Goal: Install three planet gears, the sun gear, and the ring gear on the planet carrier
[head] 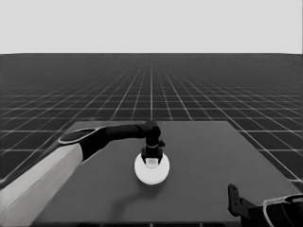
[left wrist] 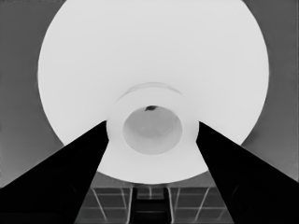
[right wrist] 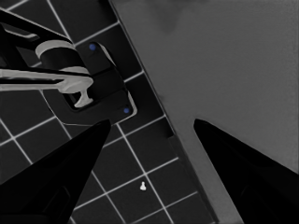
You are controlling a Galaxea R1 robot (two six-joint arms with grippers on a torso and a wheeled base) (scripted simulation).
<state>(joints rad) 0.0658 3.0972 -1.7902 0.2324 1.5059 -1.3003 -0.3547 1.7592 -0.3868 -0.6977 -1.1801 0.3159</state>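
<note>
Simulated test space: dark table [head: 199,189] on an endless grid floor [head: 151,90]

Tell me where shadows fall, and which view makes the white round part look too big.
Head view: a soft curved shadow lies on the table in front of the larger round part under the left gripper. Left wrist view: closeness makes that part fill the picture. Right wrist view, arm parked: only a faint dark patch.

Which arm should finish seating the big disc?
Left. The left gripper is right over the larger round part at mid-table, fingers straddling its hub. The right gripper is parked at the table's near right corner.
</note>
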